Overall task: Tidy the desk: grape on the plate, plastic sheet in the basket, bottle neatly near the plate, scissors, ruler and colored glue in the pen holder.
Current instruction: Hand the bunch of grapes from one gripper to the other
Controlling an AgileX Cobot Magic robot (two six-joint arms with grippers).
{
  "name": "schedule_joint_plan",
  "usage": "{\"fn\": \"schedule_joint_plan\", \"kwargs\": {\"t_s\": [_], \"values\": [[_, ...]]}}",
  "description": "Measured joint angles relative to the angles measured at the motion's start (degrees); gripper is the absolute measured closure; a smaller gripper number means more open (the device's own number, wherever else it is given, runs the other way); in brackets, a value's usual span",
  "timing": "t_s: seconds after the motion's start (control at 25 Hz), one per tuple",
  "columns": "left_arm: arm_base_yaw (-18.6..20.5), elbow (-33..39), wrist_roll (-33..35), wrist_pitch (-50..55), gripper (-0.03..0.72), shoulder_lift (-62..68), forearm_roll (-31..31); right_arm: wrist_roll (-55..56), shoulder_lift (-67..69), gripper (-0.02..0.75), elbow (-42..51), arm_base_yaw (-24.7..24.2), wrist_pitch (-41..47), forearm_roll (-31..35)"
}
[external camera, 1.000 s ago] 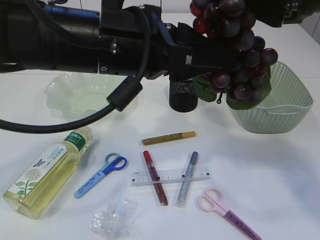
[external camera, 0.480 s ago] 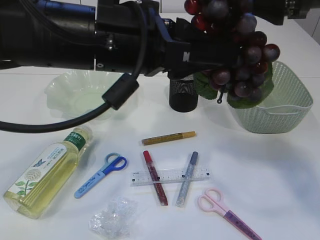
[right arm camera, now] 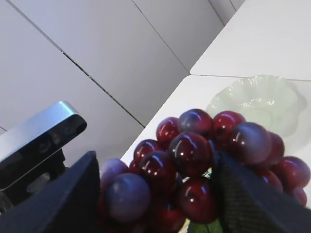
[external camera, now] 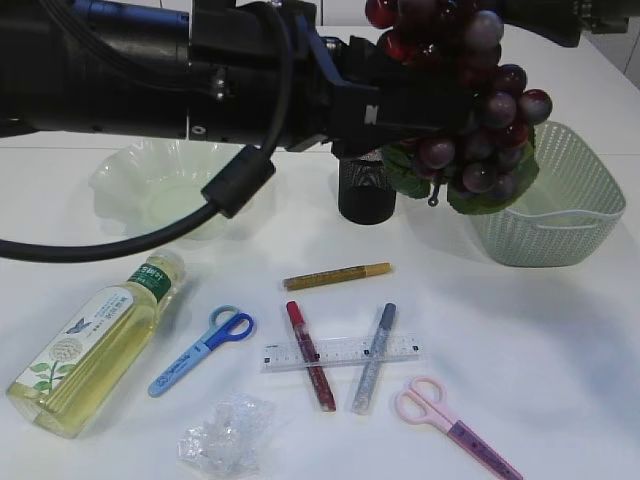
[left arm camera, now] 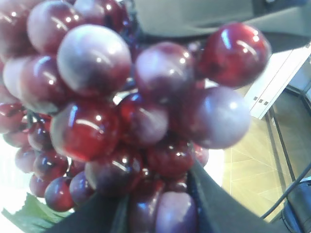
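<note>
Right gripper (right arm camera: 153,194) spreads its dark fingers wider around the dark red grape bunch (external camera: 460,100) at upper right of frame, my left gripper (left arm camera: 160,213) clamping it — a handover, I judge.

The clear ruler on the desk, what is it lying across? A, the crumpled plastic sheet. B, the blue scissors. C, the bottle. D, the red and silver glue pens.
D: the clear ruler lies flat across the red glue pen and the silver glue pen, apart from everything else.
</note>
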Motion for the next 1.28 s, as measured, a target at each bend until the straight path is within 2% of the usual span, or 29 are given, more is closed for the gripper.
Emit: {"fn": "schedule_joint_plan", "kwargs": {"t_s": [0.8, 1.28], "values": [[0.0, 0.0, 0.0, -1.9, 0.487, -0.2, 1.1, -0.1, 0.0, 0.189, 0.0, 0.0, -9.0, 0.5], [0.0, 0.0, 0.0, -7.7, 0.487, -0.2, 1.9, -0.1, 0.0, 0.189, 0.0, 0.0, -19.3, -0.8]]}}
